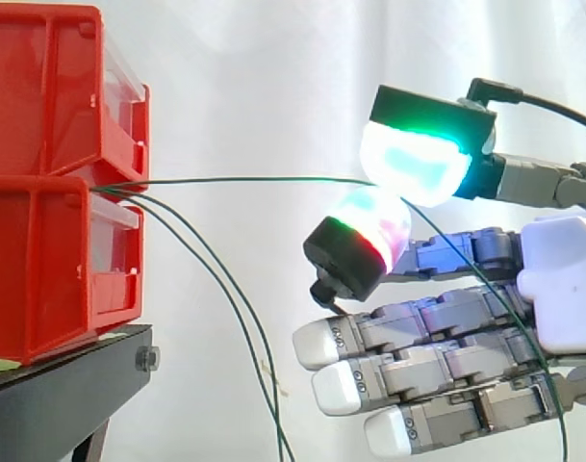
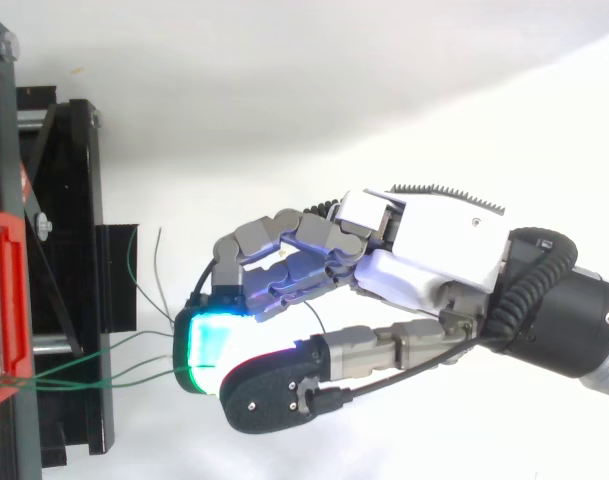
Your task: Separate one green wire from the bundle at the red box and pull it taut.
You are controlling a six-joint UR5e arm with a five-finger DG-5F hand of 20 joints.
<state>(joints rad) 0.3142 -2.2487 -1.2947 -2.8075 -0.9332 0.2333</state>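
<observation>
Two red boxes (image 1: 52, 183) sit stacked on a black stand (image 1: 71, 385) at the left. A bundle of thin green wires comes out between them. One green wire (image 1: 254, 179) runs straight and level from the boxes to my hand (image 1: 562, 279), looking taut. It is pinched between a green-glowing fingertip (image 1: 418, 164) and a red-and-green glowing pad (image 1: 369, 226) below it. Past the pinch the wire drops down across the palm. Two loose wires (image 1: 225, 289) sag away below the taut one. In the top view my hand (image 2: 434, 240) holds the wire (image 2: 114, 378) right of the stand.
The other fingers (image 1: 398, 380) lie straight under the pinch, white-tipped, pointing at the boxes. The black stand (image 2: 74, 250) juts out beyond the red box (image 2: 4, 300). Loose wire ends (image 2: 159, 260) stick up near its edge. A white curtain hangs behind.
</observation>
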